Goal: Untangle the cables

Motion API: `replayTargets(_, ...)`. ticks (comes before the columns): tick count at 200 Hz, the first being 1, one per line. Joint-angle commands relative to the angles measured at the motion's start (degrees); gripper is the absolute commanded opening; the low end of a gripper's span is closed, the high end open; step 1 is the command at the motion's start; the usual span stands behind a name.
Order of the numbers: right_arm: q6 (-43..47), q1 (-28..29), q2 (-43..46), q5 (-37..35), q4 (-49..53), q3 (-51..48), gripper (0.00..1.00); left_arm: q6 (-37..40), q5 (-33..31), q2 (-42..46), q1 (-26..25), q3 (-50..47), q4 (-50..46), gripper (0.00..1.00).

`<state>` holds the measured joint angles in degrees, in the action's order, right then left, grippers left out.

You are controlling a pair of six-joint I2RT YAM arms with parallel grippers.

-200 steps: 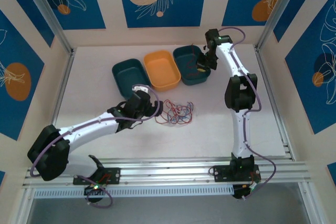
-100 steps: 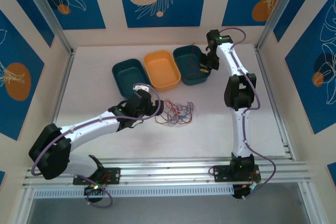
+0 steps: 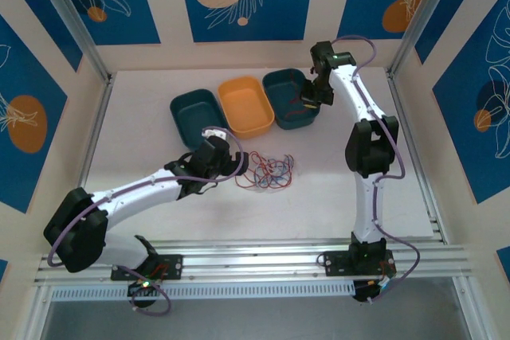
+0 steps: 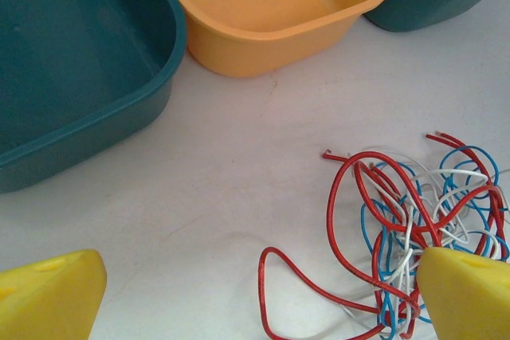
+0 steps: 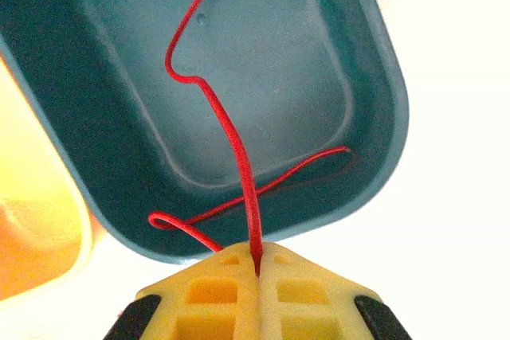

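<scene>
Cables [image 3: 267, 171]: a loose tangle of thin, curly red, blue and white wires. It lies on the white surface [image 3: 311, 197] near its middle, in front of a row of three trays and apart from them.

Left fingers [image 4: 48, 296]: yellow, spread wide, gripping nothing. They hover above the table at the left side of the tangle. In the left wrist view one finger overlaps the tangle's near edge; contact cannot be told. A red loop of the tangle lies in the gap between the two fingers.

Right fingers [image 5: 215, 292]: yellow, pressed together on a red cable [image 5: 231, 137] above the right teal tray [image 5: 374, 77]. The red cable runs from the fingertips across the tray's interior, with a kink part-way.

Red strand [image 5: 279, 181]: lies in the same tray, looping back toward the fingertips. Whether it is separate from the held cable cannot be told.

Orange tray [image 3: 247, 105]: middle of the row, close against both neighbours.

Left teal tray [image 3: 194, 115]: just beyond the left arm's wrist.
</scene>
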<state>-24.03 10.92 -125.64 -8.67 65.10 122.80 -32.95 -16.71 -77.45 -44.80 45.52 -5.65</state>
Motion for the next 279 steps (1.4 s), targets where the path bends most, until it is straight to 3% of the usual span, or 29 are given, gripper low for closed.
replayTargets(1,-0.2,0.4,2.3,-0.6,-0.5,-2.5,0.0,-0.7,0.6,-0.7,-0.1,0.8,-0.9,1.0)
replayTargets(40,-0.1,0.4,0.2,-1.2,-0.2,-1.7,0.0,-0.6,0.7,-0.8,-0.1,0.9,-1.0,1.0)
replayTargets(77,0.7,0.2,-3.7,-1.8,-0.3,1.9,0.07,-0.7,0.7,-0.8,-0.1,0.9,-1.1,1.0)
replayTargets(93,0.6,-0.2,-5.9,-1.6,0.1,4.4,0.0,-0.8,0.7,-0.8,-0.1,0.9,-1.1,1.0)
replayTargets(205,5.1,0.3,-21.6,-1.4,7.9,23.5,0.0,0.3,2.2,-4.3,-0.2,4.7,0.1,1.0)
replayTargets(279,12.0,3.1,-23.1,-2.4,7.5,24.1,0.0,0.1,1.9,-3.7,-0.1,4.5,-0.4,1.0)
